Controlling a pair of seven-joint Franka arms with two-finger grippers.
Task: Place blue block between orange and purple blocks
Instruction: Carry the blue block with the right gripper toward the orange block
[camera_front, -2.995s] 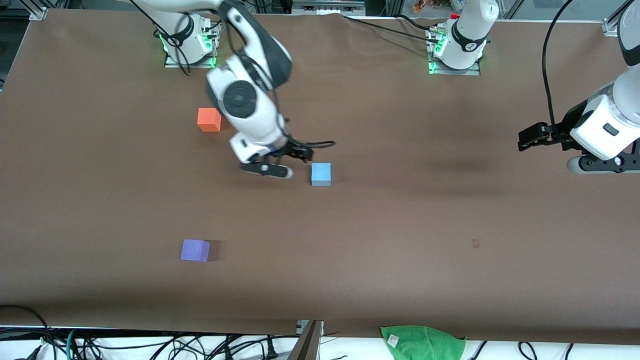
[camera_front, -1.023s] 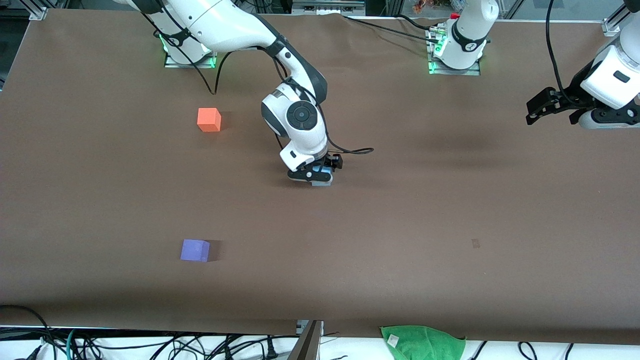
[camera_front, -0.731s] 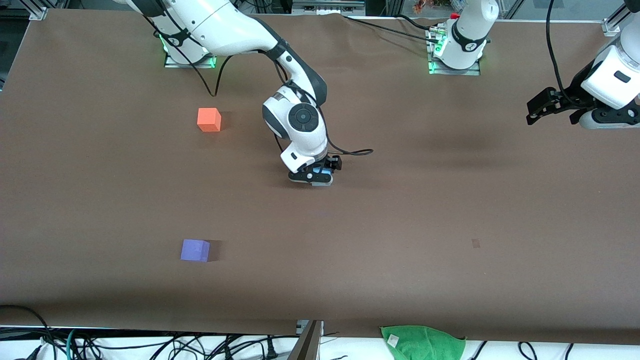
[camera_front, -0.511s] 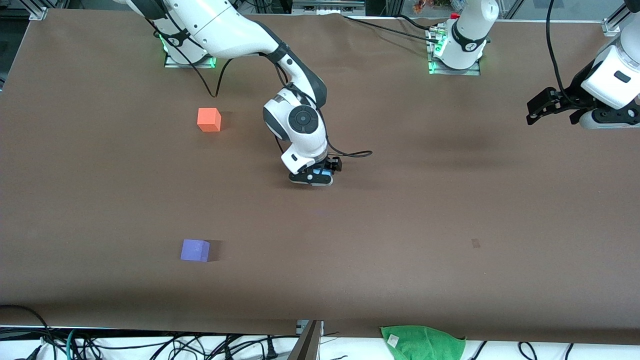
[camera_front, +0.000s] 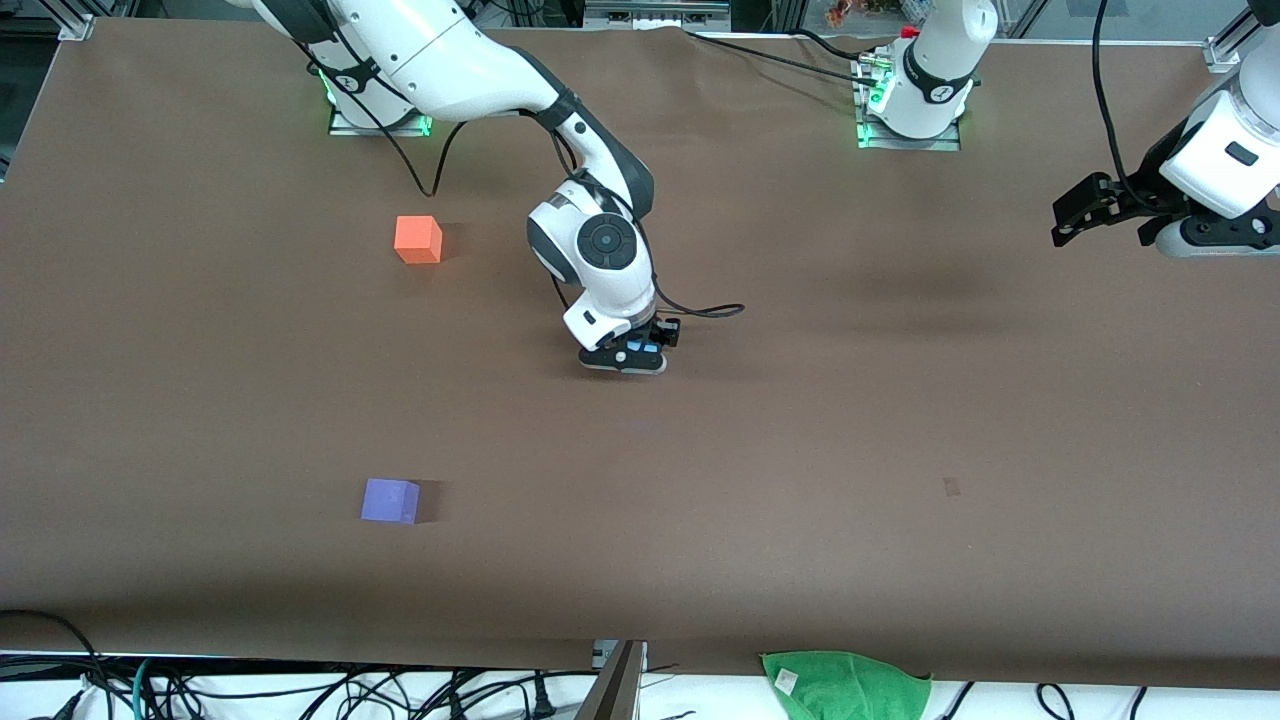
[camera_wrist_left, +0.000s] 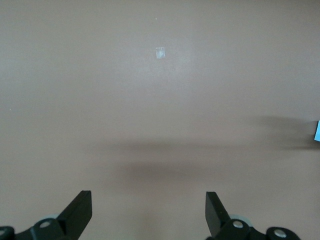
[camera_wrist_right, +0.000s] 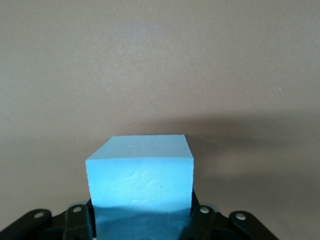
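Pinching the blue block (camera_wrist_right: 140, 172) mid-table, our right gripper (camera_front: 628, 357) should lift clear and set down squarely between orange block (camera_front: 418, 239) and purple block (camera_front: 390, 500), while our left gripper (camera_wrist_left: 147, 215) waits spread by the table's left-arm edge.

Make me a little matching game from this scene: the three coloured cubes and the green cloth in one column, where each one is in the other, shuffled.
Things:
1. blue block
2. orange block
3. purple block
4. green cloth

Places:
A. on the table, nearest the front camera of the three cubes
B. off the brown mat, at the table's edge closest to the camera
C. clamped in the right gripper
D. on the table, close to the right arm's base

Pairs: 1-C, 2-D, 3-A, 4-B

The left gripper waits open over bare table.
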